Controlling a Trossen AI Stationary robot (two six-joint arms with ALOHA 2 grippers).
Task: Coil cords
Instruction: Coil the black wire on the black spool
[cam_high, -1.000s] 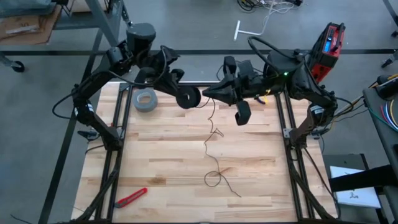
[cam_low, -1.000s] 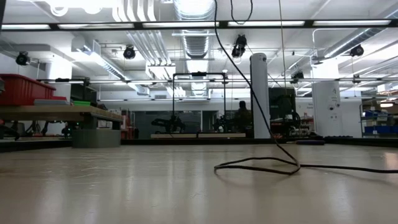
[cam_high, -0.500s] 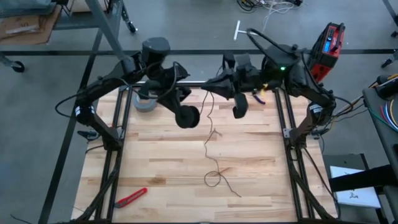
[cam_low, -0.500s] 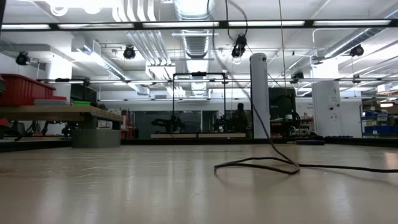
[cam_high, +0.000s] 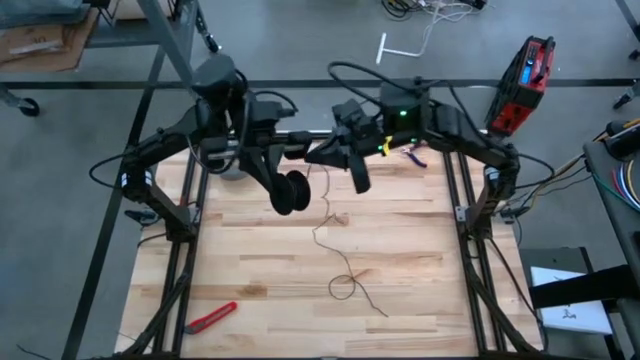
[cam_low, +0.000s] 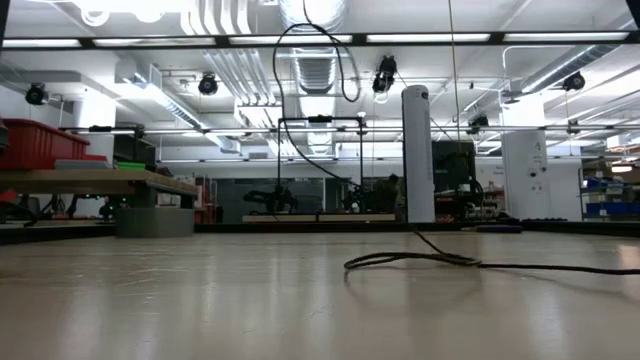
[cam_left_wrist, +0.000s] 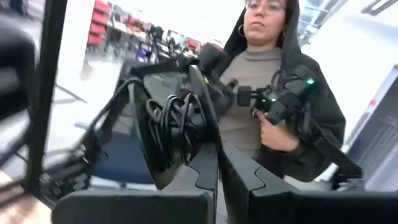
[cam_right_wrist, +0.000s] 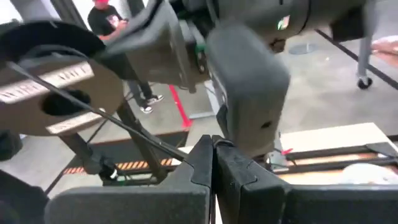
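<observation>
The small black reel (cam_high: 292, 192), with cord wound on it, hangs above the table's far middle, and my left gripper (cam_high: 278, 178) is shut on it. My right gripper (cam_high: 314, 157) is close beside it, toward the table's right edge, shut on the thin black cord (cam_high: 322, 228). From there the cord drops slack to the wood, where it lies in a small loop (cam_high: 343, 287) with a loose tail. In the low view the cord's loop (cam_low: 410, 260) rests on the table, and a raised stretch (cam_low: 300, 90) curls in the air. My left gripper pinches the rim of one reel flange (cam_left_wrist: 207, 134) between its two fingers. The reel is lifted clear of the table. My right gripper pinches the thin cord (cam_right_wrist: 177, 148) between its fingertips. The cord runs in a straight line from there to the reel (cam_right_wrist: 56, 81). On the other side it hangs slack to the table.
A grey tape roll (cam_high: 228, 170) lies at the far left, mostly under my left arm. A red utility knife (cam_high: 210, 317) lies near the front left corner. Pliers (cam_high: 415, 150) lie at the far right. A person (cam_left_wrist: 273, 93) stands beyond the table.
My left gripper has carried the reel toward the table's near edge and turned it, so that it now shows more edge-on. My right gripper has moved toward the table's left edge, closing in on the reel. The raised cord has gone from hanging straight to a slack loop.
</observation>
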